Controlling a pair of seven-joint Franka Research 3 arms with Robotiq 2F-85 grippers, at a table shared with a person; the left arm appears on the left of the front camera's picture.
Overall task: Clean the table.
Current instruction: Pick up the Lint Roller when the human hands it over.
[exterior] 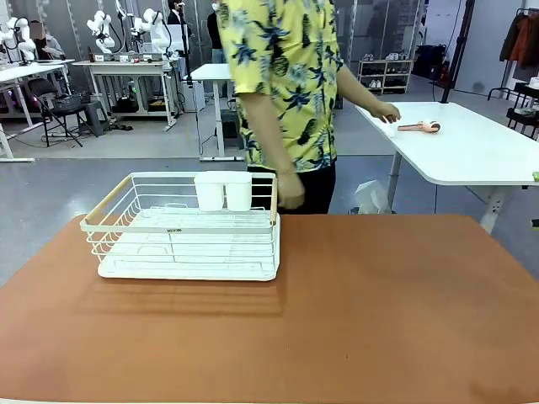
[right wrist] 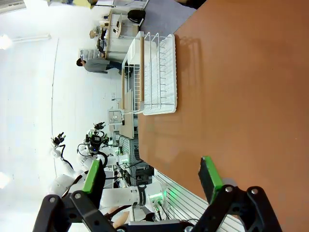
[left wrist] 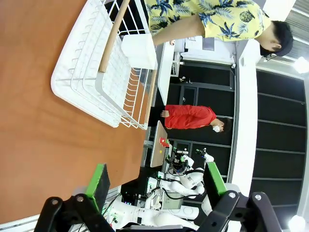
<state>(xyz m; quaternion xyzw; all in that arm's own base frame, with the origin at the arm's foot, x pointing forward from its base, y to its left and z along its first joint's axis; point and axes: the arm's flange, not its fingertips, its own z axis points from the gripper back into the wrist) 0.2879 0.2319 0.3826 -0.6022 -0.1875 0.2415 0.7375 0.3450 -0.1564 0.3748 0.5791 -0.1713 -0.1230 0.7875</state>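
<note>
My left claw (left wrist: 157,186) is wide and holds nothing. My right claw (right wrist: 150,179) is wide and empty too. I think they stand like that because I see no cloth or mess to grab. The big reddish-brown table with round corners (exterior: 379,320) lies beside and ahead of each claw, apart from the green pads. The white wire dish rack with wooden handles (exterior: 181,236) sits on its far left part, close to the person in the yellow flowered shirt (exterior: 286,76). It is likely there to hold things cleared from the table.
</note>
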